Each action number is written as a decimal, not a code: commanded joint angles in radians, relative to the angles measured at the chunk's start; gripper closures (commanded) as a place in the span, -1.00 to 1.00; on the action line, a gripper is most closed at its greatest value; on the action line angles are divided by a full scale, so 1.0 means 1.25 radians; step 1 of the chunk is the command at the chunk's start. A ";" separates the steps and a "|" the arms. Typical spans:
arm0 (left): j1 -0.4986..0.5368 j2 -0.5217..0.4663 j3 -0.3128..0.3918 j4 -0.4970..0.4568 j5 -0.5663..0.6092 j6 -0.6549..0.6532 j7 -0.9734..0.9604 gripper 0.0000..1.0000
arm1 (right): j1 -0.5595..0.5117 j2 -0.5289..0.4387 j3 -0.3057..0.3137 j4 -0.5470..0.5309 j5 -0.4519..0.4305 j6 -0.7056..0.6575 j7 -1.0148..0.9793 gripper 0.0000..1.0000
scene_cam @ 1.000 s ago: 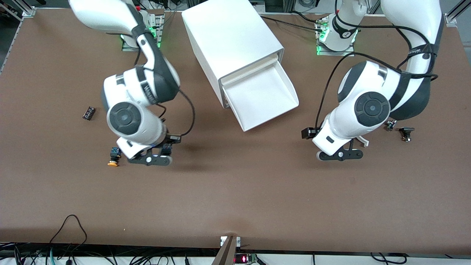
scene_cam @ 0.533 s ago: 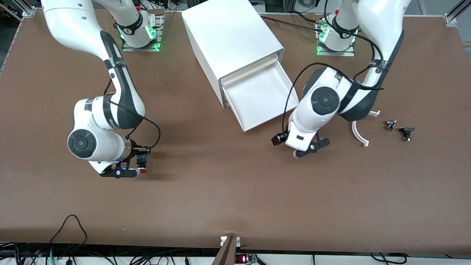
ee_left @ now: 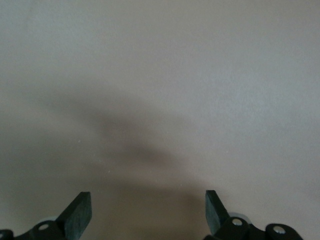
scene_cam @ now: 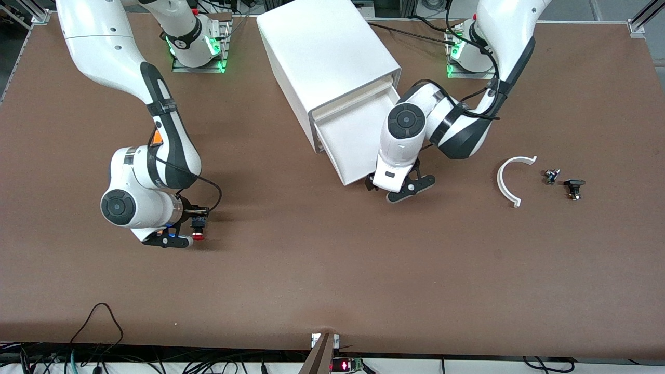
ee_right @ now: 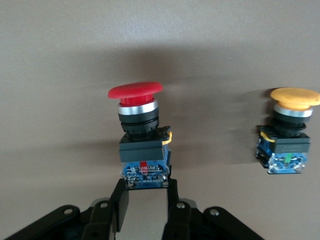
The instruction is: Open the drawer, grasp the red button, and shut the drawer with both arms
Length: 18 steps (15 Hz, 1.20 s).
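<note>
Beside the cabinet (scene_cam: 327,57), the drawer (scene_cam: 358,137) is standing pulled out, left tool (scene_cam: 402,188) hanging spread and empty at its front edge. Right tool (scene_cam: 174,239) is gripping the red button (ee_right: 136,112) by its blue end, toward the right arm's end of the surface (scene_cam: 332,270); closing is still pending.

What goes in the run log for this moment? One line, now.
drawer: open | right gripper: shut on button, over table | left gripper: open, empty, over table at drawer front | closing: pending
</note>
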 commanded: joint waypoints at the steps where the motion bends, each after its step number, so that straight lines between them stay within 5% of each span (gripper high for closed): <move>1: 0.005 -0.015 -0.025 -0.025 0.011 0.003 -0.019 -1.00 | -0.016 0.007 0.009 -0.018 0.018 0.015 -0.011 0.74; 3: 0.017 -0.017 -0.063 -0.035 0.007 0.000 -0.019 -1.00 | -0.016 0.008 0.009 -0.023 0.020 0.030 -0.005 0.38; 4: 0.021 -0.017 -0.072 -0.048 -0.009 -0.001 -0.019 -1.00 | -0.016 0.008 0.009 -0.023 0.020 0.031 -0.002 -0.11; 5: 0.021 -0.019 -0.075 -0.058 -0.027 -0.001 -0.019 -1.00 | -0.016 0.008 0.009 -0.022 0.020 0.030 0.000 -0.87; 6: 0.021 -0.019 -0.076 -0.059 -0.038 -0.001 -0.019 -1.00 | -0.016 0.007 0.009 -0.020 0.020 0.029 0.001 -1.00; 18: 0.022 -0.019 -0.154 -0.079 -0.156 -0.070 -0.009 -1.00 | -0.019 -0.198 -0.002 -0.004 0.006 -0.066 -0.022 -1.00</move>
